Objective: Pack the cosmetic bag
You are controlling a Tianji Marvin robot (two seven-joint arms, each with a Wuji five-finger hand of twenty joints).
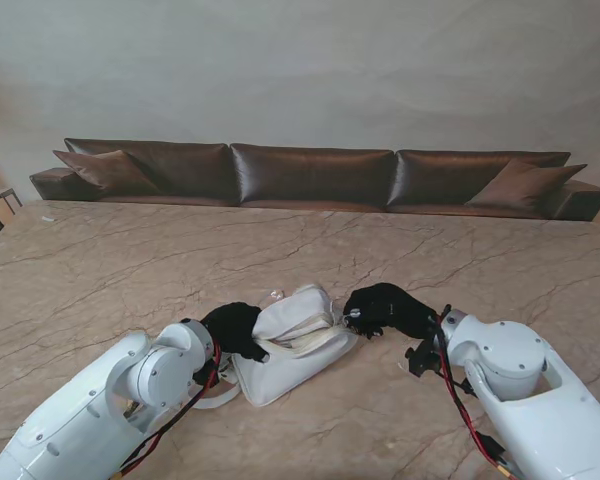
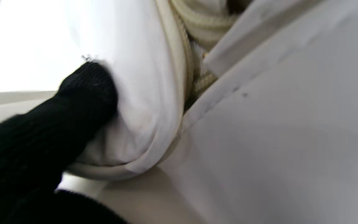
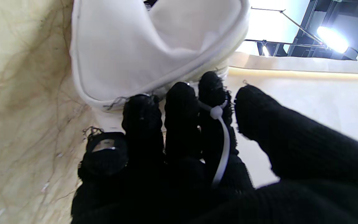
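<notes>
The white cosmetics bag (image 1: 298, 345) lies on the marble table between my two black-gloved hands, with its cream zipper edge gaping along the top. My left hand (image 1: 235, 328) clasps the bag's left end. In the left wrist view a finger (image 2: 82, 96) presses into the white fabric (image 2: 259, 140) beside the zipper tape. My right hand (image 1: 385, 310) is at the bag's right end. In the right wrist view its curled fingertips (image 3: 179, 96) touch the bag's rim (image 3: 135, 46), the thumb stands apart, and nothing shows between them. What is inside the bag is hidden.
A white strap (image 1: 216, 400) trails from the bag toward me by my left arm. A small clear item (image 1: 273, 294) lies just beyond the bag. A brown leather sofa (image 1: 310, 175) runs along the table's far edge.
</notes>
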